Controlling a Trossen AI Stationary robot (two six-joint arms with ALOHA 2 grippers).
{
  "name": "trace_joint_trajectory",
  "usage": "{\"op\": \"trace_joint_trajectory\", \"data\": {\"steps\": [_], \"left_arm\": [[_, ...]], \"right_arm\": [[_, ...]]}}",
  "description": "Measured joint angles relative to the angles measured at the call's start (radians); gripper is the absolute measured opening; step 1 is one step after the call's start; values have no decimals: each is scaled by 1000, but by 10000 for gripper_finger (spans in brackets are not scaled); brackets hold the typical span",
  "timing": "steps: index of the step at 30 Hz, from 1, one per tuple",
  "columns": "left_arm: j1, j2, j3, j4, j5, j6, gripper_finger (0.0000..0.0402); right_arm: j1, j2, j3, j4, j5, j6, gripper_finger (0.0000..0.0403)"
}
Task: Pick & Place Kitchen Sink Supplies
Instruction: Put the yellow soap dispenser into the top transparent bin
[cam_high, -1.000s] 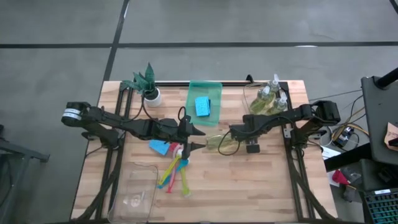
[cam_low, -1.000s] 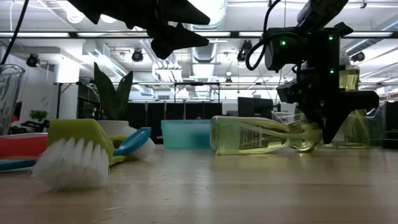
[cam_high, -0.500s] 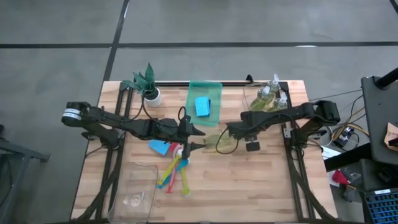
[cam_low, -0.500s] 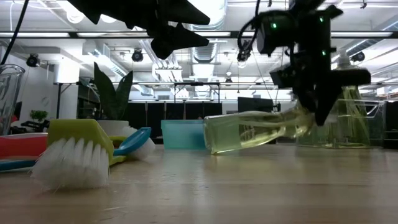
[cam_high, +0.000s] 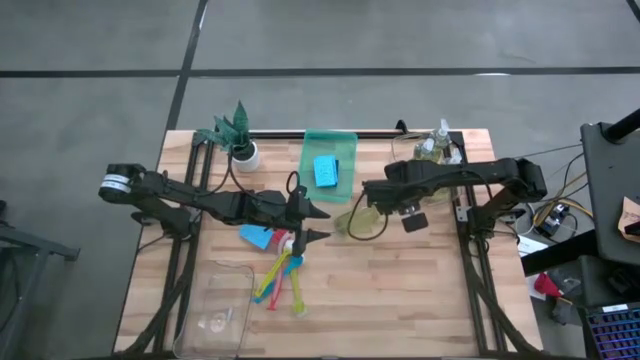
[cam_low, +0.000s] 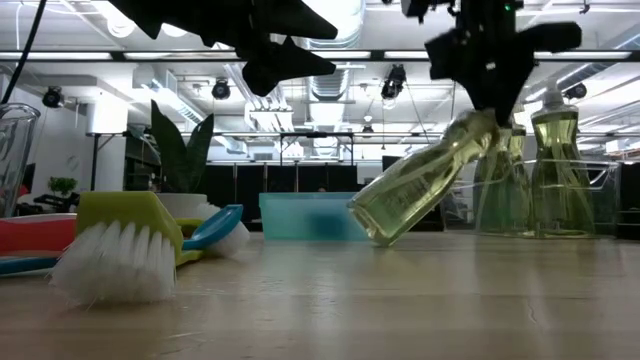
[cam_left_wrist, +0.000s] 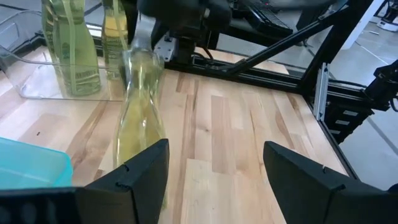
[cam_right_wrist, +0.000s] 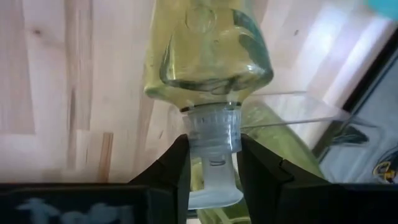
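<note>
The wooden table (cam_high: 400, 290) carries a clear tray (cam_high: 410, 165) at its far right corner, where upright soap bottles (cam_low: 556, 165) already stand, probably the drop-off. The right gripper (cam_right_wrist: 211, 163) pinches the neck of another soap bottle (cam_low: 425, 182), tilted with its base low over the table, seemingly to stand it up. The left gripper (cam_left_wrist: 208, 168) hovers spread wide and empty above the brushes (cam_high: 280, 280) and a blue sponge (cam_high: 258, 238)
</note>
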Motion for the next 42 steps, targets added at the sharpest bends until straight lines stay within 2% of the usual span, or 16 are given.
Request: {"op": "trace_joint_trajectory", "data": {"steps": [10,23,33,35,37,42], "left_arm": [[0,0,0,3,-1,0,252],[0,0,0,3,-5,2,252],[0,0,0,-9,-4,4,252],[0,0,0,-20,-4,6,252],[0,0,0,-37,-4,9,252],[0,0,0,-42,-4,8,252]], "right_arm": [[0,0,154,-24,-9,-28,101],[13,15,182,-101,15,-55,103],[89,141,281,-97,30,-89,104],[122,164,307,-96,62,-109,104],[161,184,331,-97,143,-159,104],[259,197,358,-96,413,-318,105]]}}
